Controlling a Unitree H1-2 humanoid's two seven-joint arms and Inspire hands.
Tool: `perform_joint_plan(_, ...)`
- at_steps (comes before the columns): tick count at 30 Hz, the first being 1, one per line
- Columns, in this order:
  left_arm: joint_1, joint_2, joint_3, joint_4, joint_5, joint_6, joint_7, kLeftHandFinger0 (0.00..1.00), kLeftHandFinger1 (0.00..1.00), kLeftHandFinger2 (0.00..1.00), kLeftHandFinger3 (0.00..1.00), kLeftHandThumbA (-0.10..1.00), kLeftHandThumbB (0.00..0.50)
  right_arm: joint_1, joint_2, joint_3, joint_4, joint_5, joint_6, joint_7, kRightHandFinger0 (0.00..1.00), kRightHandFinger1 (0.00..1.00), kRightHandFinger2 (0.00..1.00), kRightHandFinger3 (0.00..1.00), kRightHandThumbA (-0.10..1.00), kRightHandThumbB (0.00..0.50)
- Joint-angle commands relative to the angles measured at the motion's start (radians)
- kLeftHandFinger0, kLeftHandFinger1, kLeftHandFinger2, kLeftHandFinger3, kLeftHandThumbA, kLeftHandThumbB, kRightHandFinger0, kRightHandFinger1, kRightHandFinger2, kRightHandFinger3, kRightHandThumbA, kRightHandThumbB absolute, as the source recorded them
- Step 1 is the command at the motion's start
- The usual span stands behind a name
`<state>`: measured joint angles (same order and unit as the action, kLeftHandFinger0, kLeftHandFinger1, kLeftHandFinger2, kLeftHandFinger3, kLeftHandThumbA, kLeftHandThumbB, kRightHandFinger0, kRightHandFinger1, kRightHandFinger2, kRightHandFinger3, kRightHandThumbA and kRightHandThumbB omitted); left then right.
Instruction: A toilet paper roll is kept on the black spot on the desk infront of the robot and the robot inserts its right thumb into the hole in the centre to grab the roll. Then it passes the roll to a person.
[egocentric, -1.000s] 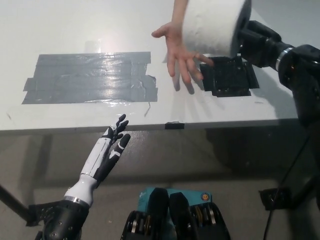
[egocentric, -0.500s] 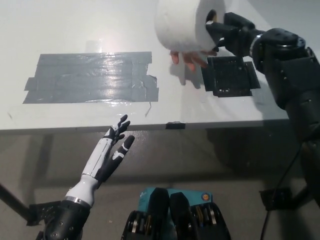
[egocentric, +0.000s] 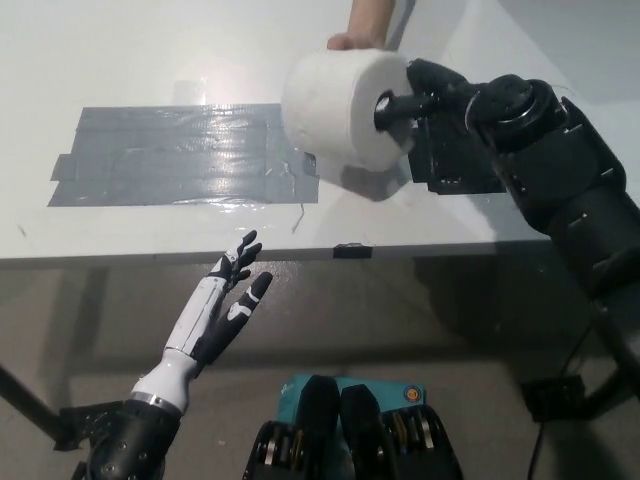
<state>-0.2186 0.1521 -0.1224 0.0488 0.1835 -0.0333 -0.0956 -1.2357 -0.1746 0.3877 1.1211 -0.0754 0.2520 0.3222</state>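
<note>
the toilet paper roll (egocentric: 345, 108) has dropped lower toward frame centre, right hand (egocentric: 440, 95) fingers holding it through the hole; a person's hand (egocentric: 365, 25) touches its top. left hand (egocentric: 225, 295), lower left, fingers apart.

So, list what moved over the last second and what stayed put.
The right hand, shut on the toilet paper roll, swung the roll leftward and lower in the picture, and the roll's hole turned into view. The person's hand, earlier spread open beneath the roll, now shows only behind its top. The left hand stayed open below the desk edge; the grey tape patch and black spot did not move.
</note>
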Motion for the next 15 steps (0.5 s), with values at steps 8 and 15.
perform_joint_plan(8,-0.027,0.011,-0.002,-0.031,0.001,0.008,-0.016,1.0,1.0,1.0,1.0,0.86,0.025,-0.032,-0.068,-0.022,-0.029,-0.065,-0.008,0.002,1.0,1.0,1.0,1.0,0.73,0.447)
perform_joint_plan(15,-0.027,0.01,-0.003,-0.027,0.001,0.007,-0.016,1.0,1.0,1.0,1.0,0.85,0.022,-0.014,-0.102,-0.102,-0.108,-0.058,-0.018,-0.042,1.0,1.0,1.0,1.0,0.79,0.407)
